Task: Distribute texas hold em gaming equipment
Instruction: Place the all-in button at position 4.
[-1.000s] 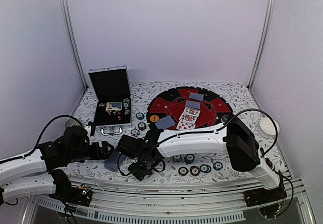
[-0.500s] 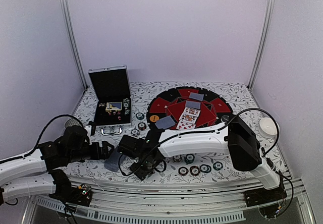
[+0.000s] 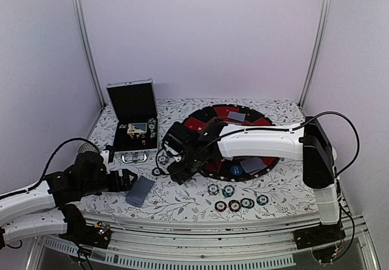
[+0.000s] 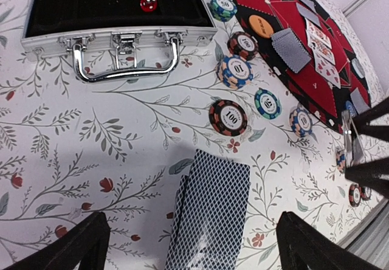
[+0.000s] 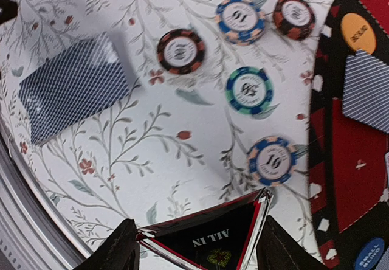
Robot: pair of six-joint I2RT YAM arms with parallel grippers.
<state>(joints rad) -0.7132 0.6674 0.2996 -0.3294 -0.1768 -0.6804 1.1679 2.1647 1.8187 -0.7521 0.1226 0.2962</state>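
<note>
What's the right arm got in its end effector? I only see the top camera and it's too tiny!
Observer: The right wrist camera shows the right end effector clamped on a black, red-edged triangle printed ALL IN.
Operator: And the left arm?
Observer: The left end effector is wide open. A blue-backed card stack lies on the floral tablecloth between the jaws, touching neither.
Operator: Any numbers on chips?
Observer: The blue-and-peach chip just past the triangle's tip reads 10.
</note>
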